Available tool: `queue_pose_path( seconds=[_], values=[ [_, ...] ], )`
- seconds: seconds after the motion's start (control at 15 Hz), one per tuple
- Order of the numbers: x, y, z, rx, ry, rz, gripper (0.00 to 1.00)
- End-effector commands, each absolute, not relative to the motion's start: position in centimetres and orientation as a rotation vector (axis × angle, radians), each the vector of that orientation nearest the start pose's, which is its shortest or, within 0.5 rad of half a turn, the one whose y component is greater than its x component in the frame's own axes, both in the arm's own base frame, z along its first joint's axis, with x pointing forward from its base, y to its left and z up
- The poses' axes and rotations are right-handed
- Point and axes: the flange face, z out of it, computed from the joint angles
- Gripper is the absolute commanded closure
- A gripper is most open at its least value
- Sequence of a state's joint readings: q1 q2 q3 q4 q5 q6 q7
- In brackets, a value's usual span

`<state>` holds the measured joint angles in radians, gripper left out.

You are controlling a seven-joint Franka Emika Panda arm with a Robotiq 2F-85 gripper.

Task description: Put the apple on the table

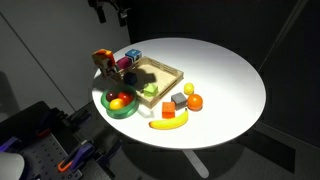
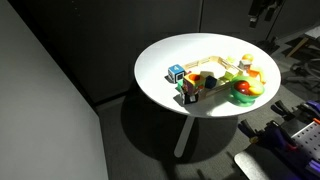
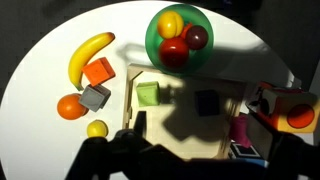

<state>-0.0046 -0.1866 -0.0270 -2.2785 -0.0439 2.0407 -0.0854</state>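
Observation:
The red apple (image 3: pixel 175 52) lies in a green bowl (image 3: pixel 152 40) with a yellow fruit and a darker red fruit. The bowl stands near the edge of the round white table (image 3: pixel 40 60). In both exterior views the bowl (image 1: pixel 110 108) (image 2: pixel 240 100) sits beside a wooden tray (image 1: pixel 165 66). My gripper (image 1: pixel 110 12) (image 2: pixel 262 14) hangs high above the table, clear of everything. In the wrist view it is only a dark shape (image 3: pixel 185 155) along the bottom edge over the tray, and its jaws cannot be made out. It holds nothing that I can see.
A banana (image 3: pixel 88 55), an orange (image 3: pixel 70 106), a grey block (image 3: pixel 95 97), an orange block (image 3: pixel 98 72) and a small lemon (image 3: pixel 97 129) lie on the table beside the tray. The tray holds a green block (image 3: pixel 148 94) and a dark block. A wooden toy (image 3: pixel 290 108) stands at its end.

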Motion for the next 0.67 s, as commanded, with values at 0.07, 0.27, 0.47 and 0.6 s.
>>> queue_pose_path(
  seconds=[0.07,0.27,0.47,0.6],
  values=[
    [48.3,-5.0,41.1,-3.183,-0.128,0.154,0.00],
    [48.6,-6.5,39.0,-3.194,-0.157,0.188,0.00],
    [48.8,-7.7,36.3,-3.197,-0.214,0.196,0.00],
    [48.7,-8.1,34.5,-3.191,-0.265,0.164,0.00]
  ],
)
